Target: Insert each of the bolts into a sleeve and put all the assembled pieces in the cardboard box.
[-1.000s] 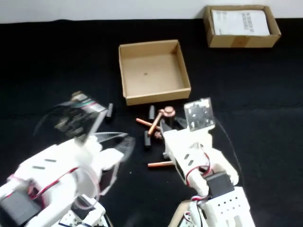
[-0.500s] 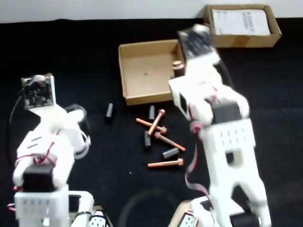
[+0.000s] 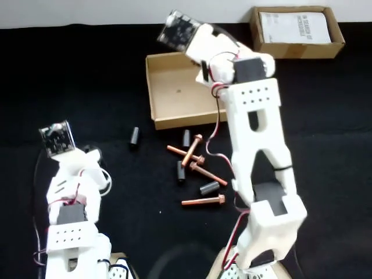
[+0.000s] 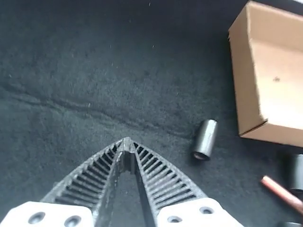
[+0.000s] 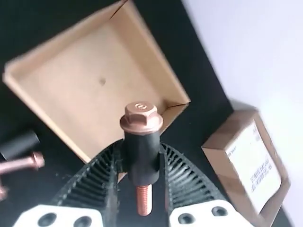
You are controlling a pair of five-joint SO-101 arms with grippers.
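Now the right gripper point(image 5: 140, 149) pinches the short black sleeve point(image 5: 140, 163) mid-way, copper bolt point(image 5: 141, 118) inside; it looks hard, light, slippery.

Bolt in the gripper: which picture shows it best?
Right wrist view: the sleeved bolt sits close up in the right gripper. In the high view the arm covers it; the left wrist view faces a loose sleeve.

Open-topped cardboard box point(image 3: 192, 120), right arm point(image 3: 251, 110) over its edge, bolts point(image 3: 192, 150) and sleeves point(image 3: 210, 188) scattered just beside
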